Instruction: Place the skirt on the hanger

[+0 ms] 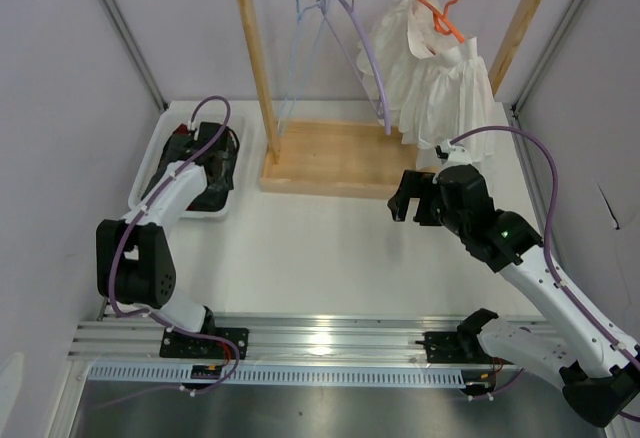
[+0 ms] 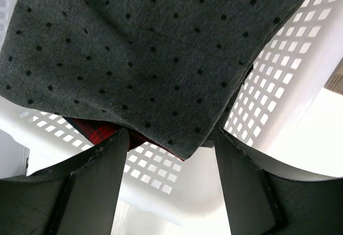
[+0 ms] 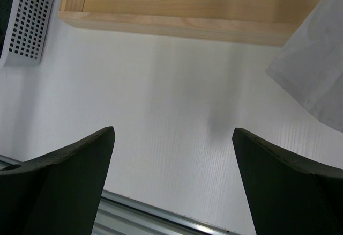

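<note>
The skirt (image 2: 134, 47), charcoal fabric with small dark dots, lies in the white basket (image 2: 278, 85) and fills the top of the left wrist view. In the top view it is a dark heap (image 1: 218, 180) partly hidden by the left arm. My left gripper (image 2: 170, 144) is open just over the skirt's lower corner, with nothing held; from above it is over the basket (image 1: 205, 156). The pale blue wire hanger (image 1: 300, 53) hangs on the wooden rack's rail, at its left. My right gripper (image 1: 411, 203) is open and empty above the table (image 3: 174, 138).
A red-black plaid garment (image 2: 96, 130) lies under the skirt. On the rail hang a lilac hanger (image 1: 362, 53) and an orange hanger (image 1: 447, 8) with a white ruffled garment (image 1: 440, 83). The rack's wooden base (image 1: 335, 158) stands just behind the right gripper.
</note>
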`<state>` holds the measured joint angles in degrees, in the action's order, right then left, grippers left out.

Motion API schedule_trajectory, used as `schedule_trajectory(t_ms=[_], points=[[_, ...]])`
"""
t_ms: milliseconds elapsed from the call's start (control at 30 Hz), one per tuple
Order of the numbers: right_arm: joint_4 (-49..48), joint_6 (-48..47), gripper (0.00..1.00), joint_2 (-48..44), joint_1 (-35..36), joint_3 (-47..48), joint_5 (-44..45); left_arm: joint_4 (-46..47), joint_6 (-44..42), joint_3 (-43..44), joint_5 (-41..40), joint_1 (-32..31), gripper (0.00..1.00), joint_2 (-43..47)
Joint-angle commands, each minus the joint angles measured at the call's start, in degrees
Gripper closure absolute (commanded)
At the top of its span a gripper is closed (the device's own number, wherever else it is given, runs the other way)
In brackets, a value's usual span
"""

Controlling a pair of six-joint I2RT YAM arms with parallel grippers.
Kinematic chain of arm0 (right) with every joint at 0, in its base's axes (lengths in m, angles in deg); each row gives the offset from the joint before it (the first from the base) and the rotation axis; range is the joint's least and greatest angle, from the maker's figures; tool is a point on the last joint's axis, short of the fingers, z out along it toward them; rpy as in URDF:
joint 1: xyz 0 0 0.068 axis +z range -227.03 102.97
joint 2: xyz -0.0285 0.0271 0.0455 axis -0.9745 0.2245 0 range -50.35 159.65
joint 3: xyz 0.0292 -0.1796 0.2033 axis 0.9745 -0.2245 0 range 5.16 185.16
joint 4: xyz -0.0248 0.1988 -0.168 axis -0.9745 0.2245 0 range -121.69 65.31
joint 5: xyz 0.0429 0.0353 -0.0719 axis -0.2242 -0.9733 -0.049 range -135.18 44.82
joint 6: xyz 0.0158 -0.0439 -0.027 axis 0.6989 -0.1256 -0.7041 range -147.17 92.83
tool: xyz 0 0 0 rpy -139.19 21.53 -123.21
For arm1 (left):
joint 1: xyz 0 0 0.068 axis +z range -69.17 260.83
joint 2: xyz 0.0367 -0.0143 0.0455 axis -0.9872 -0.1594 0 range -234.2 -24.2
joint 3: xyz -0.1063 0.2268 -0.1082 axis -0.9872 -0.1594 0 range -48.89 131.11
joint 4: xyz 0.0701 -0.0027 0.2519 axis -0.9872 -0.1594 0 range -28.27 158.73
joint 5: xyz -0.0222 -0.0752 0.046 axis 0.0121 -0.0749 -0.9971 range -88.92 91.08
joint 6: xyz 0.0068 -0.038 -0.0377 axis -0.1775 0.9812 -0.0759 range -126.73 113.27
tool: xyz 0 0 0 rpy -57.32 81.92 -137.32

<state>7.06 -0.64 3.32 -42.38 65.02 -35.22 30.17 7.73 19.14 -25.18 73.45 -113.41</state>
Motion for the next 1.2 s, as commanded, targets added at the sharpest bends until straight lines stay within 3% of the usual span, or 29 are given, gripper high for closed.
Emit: schedule_trajectory(t_ms=[0,367,467,567,700,800,1167], points=[[-1.56,0.02,0.01,-0.85,-0.38,0.26,-0.55,0.24,-1.10,-0.79,-1.25,-0.36,0.28,0.09],[-2.44,0.28,0.01,-0.14,-0.46,0.61,-1.78,0.42,-0.92,0.70,-6.69,-0.45,0.27,-3.51],[-2.71,0.28,0.01,0.03,-0.46,0.70,-1.96,0.86,-0.66,2.01,-6.87,-0.53,0.30,-4.48],[-2.53,0.28,0.01,0.03,-0.55,0.70,-1.87,0.60,-0.57,3.33,-6.87,-0.80,0.44,-5.71],[-2.53,0.37,0.01,-0.23,-0.55,0.61,-1.87,-0.19,-0.31,6.05,-6.70,-1.15,0.84,-6.15],[-2.53,0.37,0.01,-0.23,-0.55,0.61,-1.87,-0.89,-0.13,8.60,-5.65,-1.41,1.00,-5.45],[-2.44,0.20,0.01,-0.50,-0.64,0.61,-1.96,-4.85,0.92,19.32,-6.17,-1.85,1.00,3.24]])
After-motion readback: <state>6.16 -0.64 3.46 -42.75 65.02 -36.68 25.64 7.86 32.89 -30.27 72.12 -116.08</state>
